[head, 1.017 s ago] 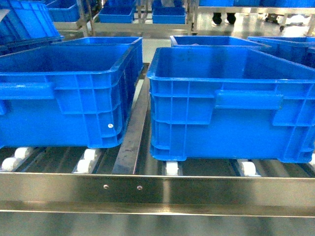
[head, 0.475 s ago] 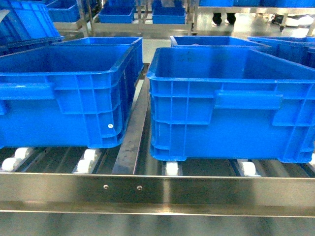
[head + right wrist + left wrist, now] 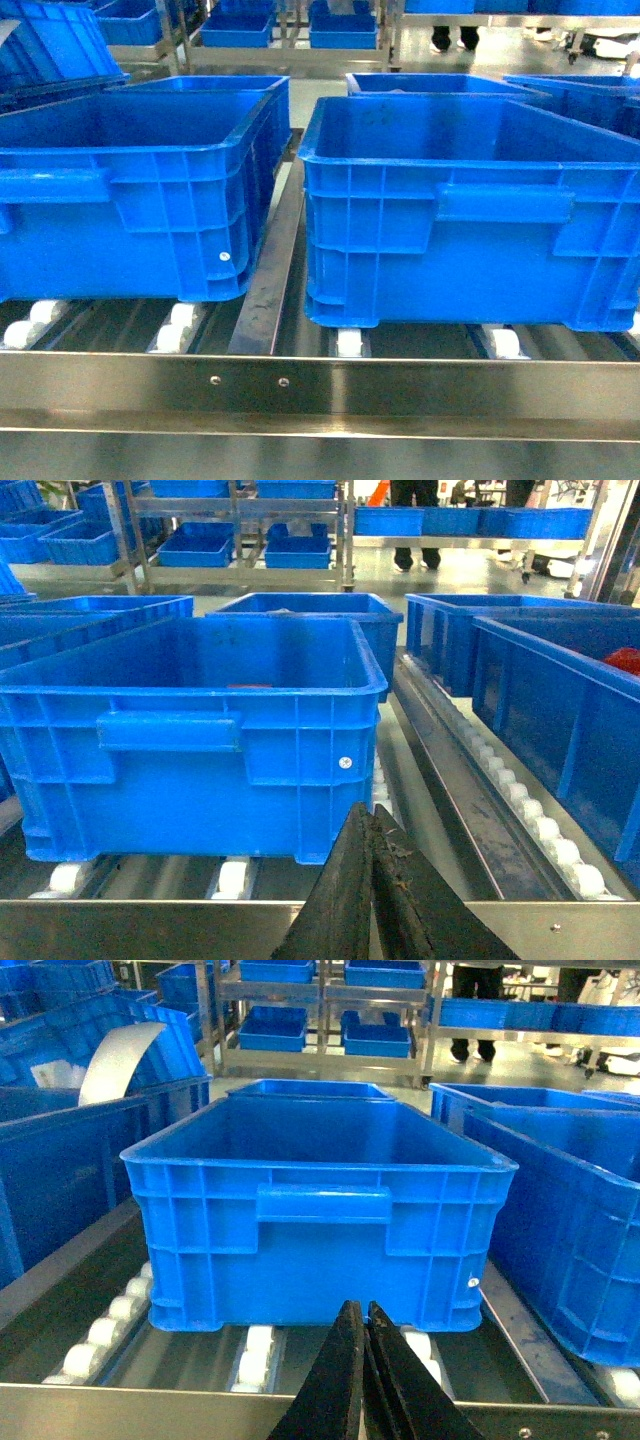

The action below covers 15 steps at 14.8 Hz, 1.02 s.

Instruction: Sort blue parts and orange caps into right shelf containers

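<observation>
Both pairs of fingers, left [image 3: 362, 1310] and right [image 3: 372, 818], are pressed together, holding nothing. Ahead of each stands a crate [image 3: 320, 1220] [image 3: 190, 730] on rollers [image 3: 258, 1345]; a steel rail [image 3: 320, 385] edges the shelf below them

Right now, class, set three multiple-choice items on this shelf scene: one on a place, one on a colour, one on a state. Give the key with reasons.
1. Where do the front crates stand?
A. on white rollers
B. on the floor
C. on a cloth

2. What colour are the crates?
A. red
B. blue
C. green

3. How are the left gripper's fingers?
A. wide apart
B. holding a cap
C. closed together, holding nothing

Key: A, white rollers show under the right front crate; B, the left front crate too is blue; C, the left gripper fingers meet with nothing between.
</observation>
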Tool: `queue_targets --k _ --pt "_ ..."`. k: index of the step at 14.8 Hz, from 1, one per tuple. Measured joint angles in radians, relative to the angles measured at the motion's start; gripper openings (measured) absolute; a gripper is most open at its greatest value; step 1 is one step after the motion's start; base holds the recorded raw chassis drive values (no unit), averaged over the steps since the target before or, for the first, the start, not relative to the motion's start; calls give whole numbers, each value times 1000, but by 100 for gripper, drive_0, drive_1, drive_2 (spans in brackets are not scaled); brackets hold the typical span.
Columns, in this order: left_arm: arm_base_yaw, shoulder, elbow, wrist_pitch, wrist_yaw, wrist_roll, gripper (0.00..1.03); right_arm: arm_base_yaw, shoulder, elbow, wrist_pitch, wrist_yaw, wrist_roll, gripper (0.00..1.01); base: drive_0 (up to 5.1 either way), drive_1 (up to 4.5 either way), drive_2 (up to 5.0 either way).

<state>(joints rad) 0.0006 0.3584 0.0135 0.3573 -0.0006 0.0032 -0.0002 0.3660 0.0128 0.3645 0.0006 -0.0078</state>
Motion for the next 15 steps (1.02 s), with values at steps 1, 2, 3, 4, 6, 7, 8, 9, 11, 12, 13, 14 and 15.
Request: queue_targets --k 1,2,3,4,6,7,8,9,11,12,13,14,15 --pt "0 -21 0 -19 0 0 2 0 -24 0 -22 0 0 2 0 0 0" --pt "0 -42 0 -42 0 0 2 0 -43 0 -42 0 0 2 0 0 0" --pt "0 -61 0 -58 0 0 2 0 -62 0 -60 0 0 2 0 0 0" --pt "0 -79 0 -77 0 0 2 0 -81 0 -80 0 0 2 0 0 0" --pt "0 -111 0 -109 0 0 2 0 -113 0 -110 0 0 2 0 0 0" --pt "0 -128 0 -125 0 0 2 0 -132 0 -129 0 0 2 0 0 0" --pt "0 -143 0 -140 0 0 2 0 -146 0 -145 0 0 2 0 0 0" --pt "0 -163 0 -161 0 0 2 0 -164 0 -163 0 0 2 0 0 0" --pt "0 -190 0 -187 0 0 2 0 -195 0 -193 0 0 2 0 0 0" --pt "0 -254 1 -286 0 0 2 0 -220 0 -232 0 0 2 0 0 0" --pt "0 -335 1 -372 -5 -1 2 0 -328 0 -372 2 0 2 0 0 0" --pt "0 -351 4 -352 -3 0 2 0 -361 3 -353 0 1 2 0 0 0" --pt "0 -351 0 -370 -4 -1 2 0 -361 0 -377 -1 1 2 0 0 0"
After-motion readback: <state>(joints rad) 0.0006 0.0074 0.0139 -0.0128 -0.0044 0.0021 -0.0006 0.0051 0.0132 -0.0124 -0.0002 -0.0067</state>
